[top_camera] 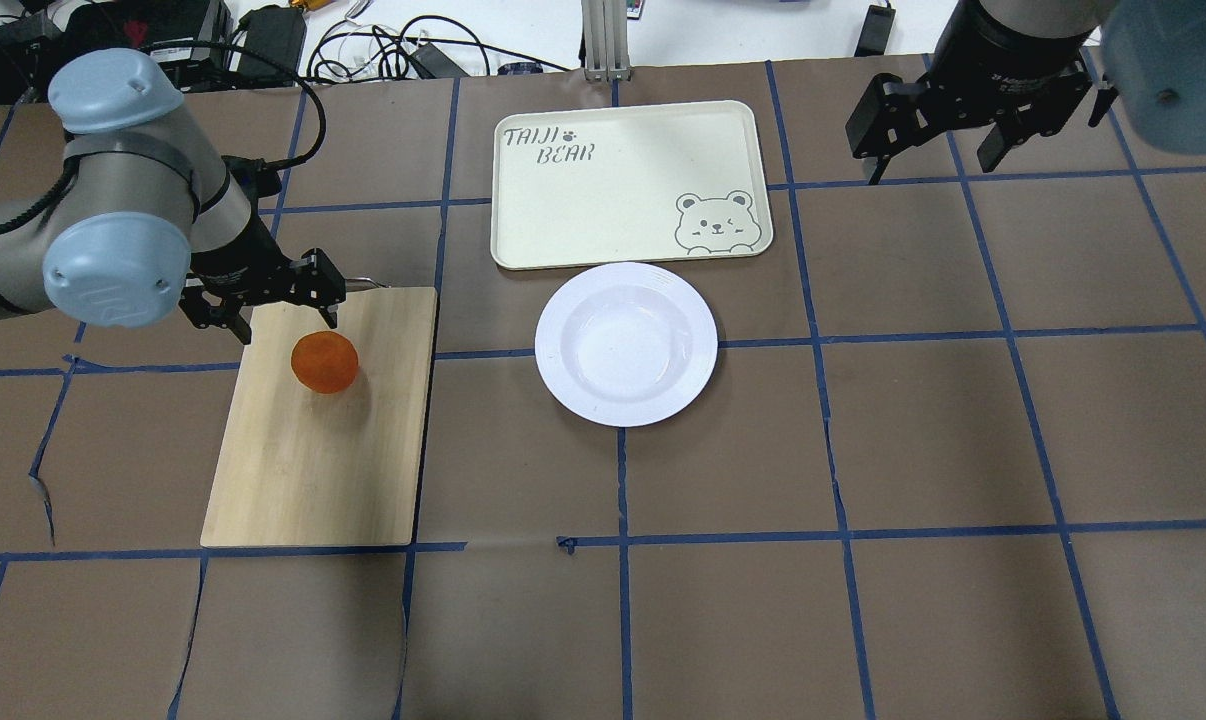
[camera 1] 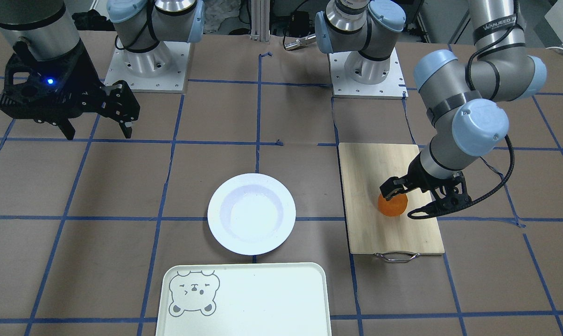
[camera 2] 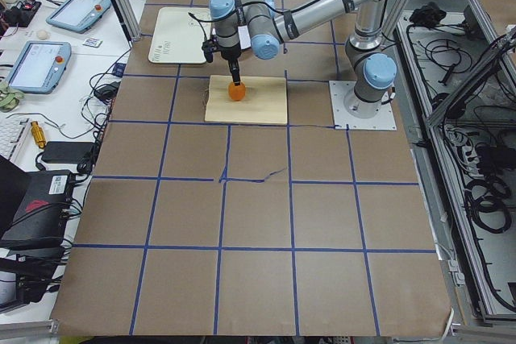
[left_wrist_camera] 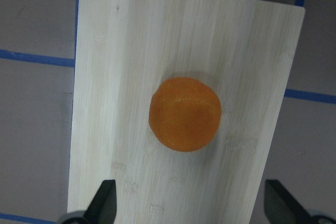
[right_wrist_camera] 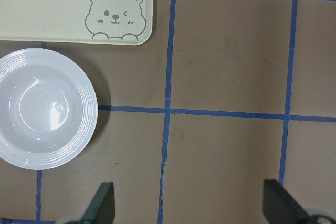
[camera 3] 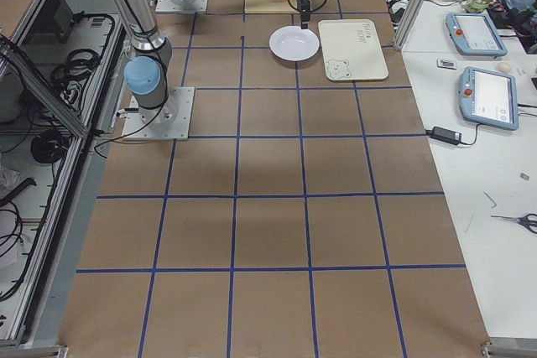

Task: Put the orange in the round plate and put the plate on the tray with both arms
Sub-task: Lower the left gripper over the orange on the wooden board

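The orange lay on the wooden cutting board, at the middle left of the overhead view. The left gripper was over it, fingers spread wide and gripping nothing. The round plate sat in the centre, just below the tray. The right gripper, at the upper right, was also spread wide and held nothing.

Overhead, front cams: shared plate; sides prob. far
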### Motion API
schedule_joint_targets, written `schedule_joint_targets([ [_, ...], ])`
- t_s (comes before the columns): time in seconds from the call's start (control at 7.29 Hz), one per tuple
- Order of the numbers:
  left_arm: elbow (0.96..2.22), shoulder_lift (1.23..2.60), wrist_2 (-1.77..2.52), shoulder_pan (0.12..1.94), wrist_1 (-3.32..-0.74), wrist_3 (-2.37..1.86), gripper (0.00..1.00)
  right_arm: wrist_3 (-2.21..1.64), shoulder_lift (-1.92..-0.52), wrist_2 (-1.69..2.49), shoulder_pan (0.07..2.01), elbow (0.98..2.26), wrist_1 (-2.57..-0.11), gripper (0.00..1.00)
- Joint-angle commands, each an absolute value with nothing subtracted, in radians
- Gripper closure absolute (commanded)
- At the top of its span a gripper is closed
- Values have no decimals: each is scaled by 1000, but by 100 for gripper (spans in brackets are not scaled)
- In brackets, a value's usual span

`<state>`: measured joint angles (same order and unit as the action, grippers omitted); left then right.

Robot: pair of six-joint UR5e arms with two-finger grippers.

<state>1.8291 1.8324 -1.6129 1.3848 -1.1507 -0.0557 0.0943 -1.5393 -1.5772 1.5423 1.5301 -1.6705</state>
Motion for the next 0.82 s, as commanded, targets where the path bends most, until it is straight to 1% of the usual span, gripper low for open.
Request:
schedule_joint_targets([
  [0.0, 1825, 1906, -1611, 1384, -1131, -66, 0, 92, -1537, -1577, 1543, 1539, -1671, 0],
  [0.27, 1828, 1936, -1609, 1384, -1131, -72, 0, 95, -1537, -1578, 1543, 1543, -1671, 0],
  [0.69, 1830, 1940, -1582, 1384, -1144, -94, 0, 97, -1534, -1578, 1543, 1543, -1671, 0],
])
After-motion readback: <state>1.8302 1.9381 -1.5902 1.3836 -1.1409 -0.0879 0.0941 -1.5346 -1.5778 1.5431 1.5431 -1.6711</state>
